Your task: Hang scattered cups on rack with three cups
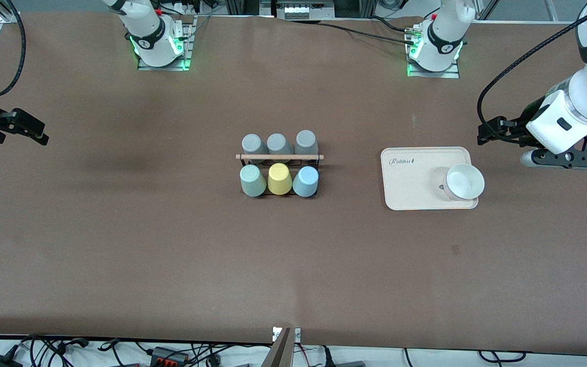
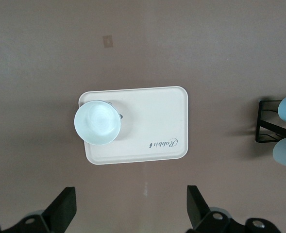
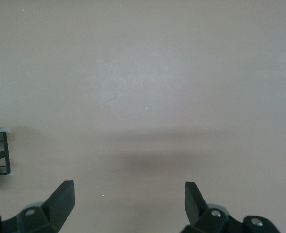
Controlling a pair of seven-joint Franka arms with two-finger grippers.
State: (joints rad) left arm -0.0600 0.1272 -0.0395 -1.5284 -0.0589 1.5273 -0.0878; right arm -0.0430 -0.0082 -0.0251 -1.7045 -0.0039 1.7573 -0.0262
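The black wire rack (image 1: 279, 156), with a wooden rod across its top, stands mid-table. The pale mint green cup (image 1: 252, 180) and the light blue cup (image 1: 305, 181) sit upside down on its nearer row, with a yellow cup (image 1: 279, 178) between them. Three grey cups (image 1: 278, 143) fill the farther row. My left gripper (image 1: 483, 133) is open and empty, up in the air past the tray at its own end of the table; it also shows in the left wrist view (image 2: 130, 206). My right gripper (image 1: 38, 133) is open and empty over bare table at its own end, and also shows in the right wrist view (image 3: 129, 199).
A cream tray (image 1: 410, 178) lies between the rack and the left arm's end, with a white bowl-like cup (image 1: 464, 182) on it. The left wrist view shows the tray (image 2: 152, 126), the bowl (image 2: 97, 122) and the rack's end (image 2: 266, 121). The right wrist view shows the rack's edge (image 3: 2, 153).
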